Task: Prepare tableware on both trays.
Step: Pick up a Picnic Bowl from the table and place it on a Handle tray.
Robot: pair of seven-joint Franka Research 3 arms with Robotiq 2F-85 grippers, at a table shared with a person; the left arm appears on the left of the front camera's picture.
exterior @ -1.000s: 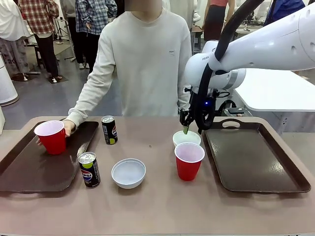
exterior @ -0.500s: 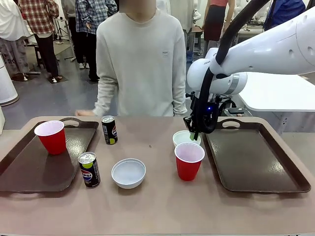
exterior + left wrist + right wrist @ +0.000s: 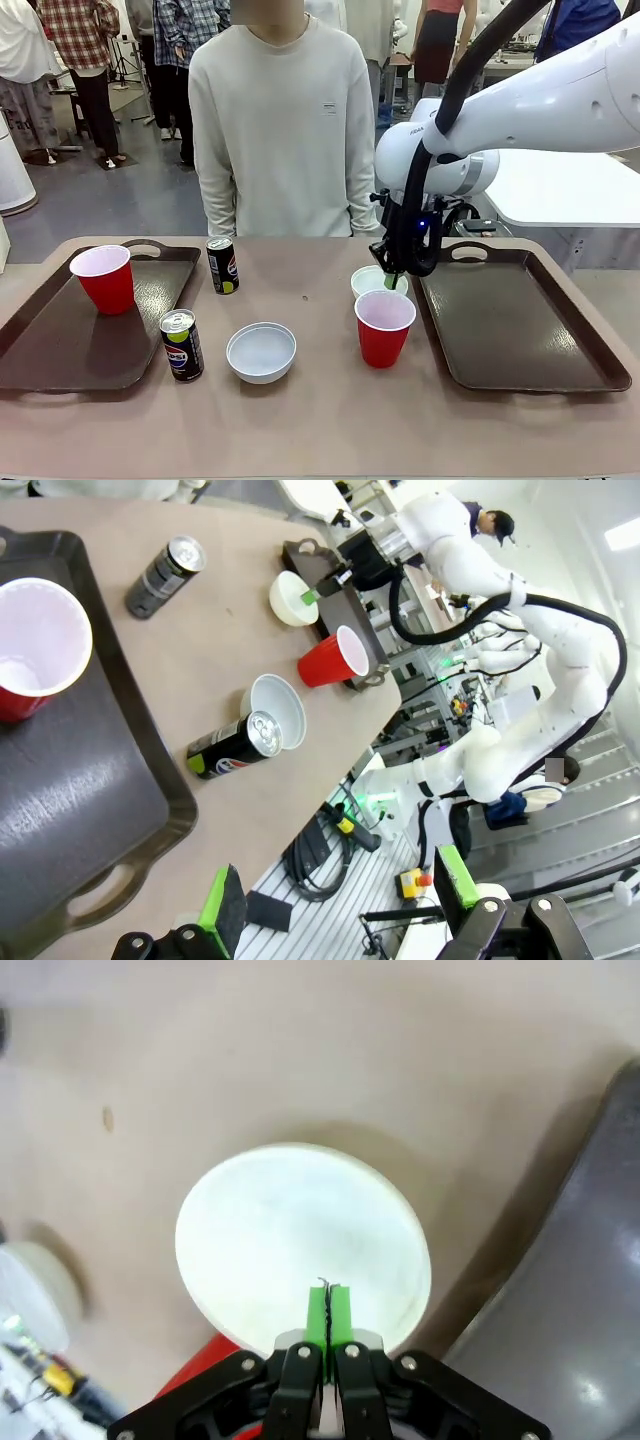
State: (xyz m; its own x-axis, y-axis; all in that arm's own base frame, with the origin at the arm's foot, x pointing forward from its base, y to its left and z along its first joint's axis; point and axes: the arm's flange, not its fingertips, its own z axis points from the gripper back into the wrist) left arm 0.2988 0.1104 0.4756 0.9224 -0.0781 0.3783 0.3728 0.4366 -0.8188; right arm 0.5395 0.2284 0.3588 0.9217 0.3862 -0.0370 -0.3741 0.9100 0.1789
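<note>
My right gripper (image 3: 392,280) (image 3: 328,1288) is shut, its green pads pressed together over the near inner side of a small white bowl (image 3: 370,281) (image 3: 300,1220); I cannot tell if they touch it. A red cup (image 3: 384,326) stands just in front of that bowl, beside the right tray (image 3: 510,335). On the left tray (image 3: 50,350) stands another red cup (image 3: 103,278). A second white bowl (image 3: 261,351) and two Pepsi cans (image 3: 222,264) (image 3: 182,345) are on the table between the trays. My left gripper (image 3: 340,895) hangs open, high up, off to the side of the left tray (image 3: 90,810).
A person stands at the far side of the table, arms hanging down, hands off it. The right tray (image 3: 590,1260) holds nothing. Bare tabletop lies along the front edge. Other people and tables show behind.
The person let go of the red cup on the left tray, drew the hand back and stood upright. My right gripper sank a little over the bowl.
</note>
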